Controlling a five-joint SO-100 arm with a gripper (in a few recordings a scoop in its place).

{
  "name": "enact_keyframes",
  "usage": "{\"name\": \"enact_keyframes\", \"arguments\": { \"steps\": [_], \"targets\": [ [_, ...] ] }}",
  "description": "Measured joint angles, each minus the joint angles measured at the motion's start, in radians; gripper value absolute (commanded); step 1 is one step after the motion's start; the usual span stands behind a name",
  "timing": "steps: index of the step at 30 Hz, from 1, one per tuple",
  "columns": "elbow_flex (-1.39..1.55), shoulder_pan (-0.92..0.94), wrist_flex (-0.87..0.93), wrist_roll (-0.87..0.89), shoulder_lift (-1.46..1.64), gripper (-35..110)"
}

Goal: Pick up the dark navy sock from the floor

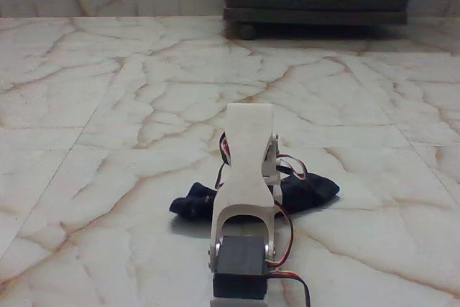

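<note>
White plastic links of the arm (244, 177) rise in the near centre of the fixed view and hide the tool, so whether its fingers stand apart or together cannot be told. Beyond the arm the dark navy sock (309, 192) lies flat on the marble floor (108, 106), its ends showing left and right. Judged step: closing on the sock; next, the tool must grip the fabric and lift.
</note>
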Motion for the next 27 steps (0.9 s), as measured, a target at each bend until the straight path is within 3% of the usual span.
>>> {"name": "enact_keyframes", "arguments": {
  "steps": [8, 13, 27],
  "targets": [
    [0.003, 0.009, -0.003, 0.0, -0.002, 0],
    [0.265, 0.02, -0.124, -0.048, 0.14, 0],
    [0.765, 0.046, -0.229, -0.169, 0.63, 0]
  ]
}}
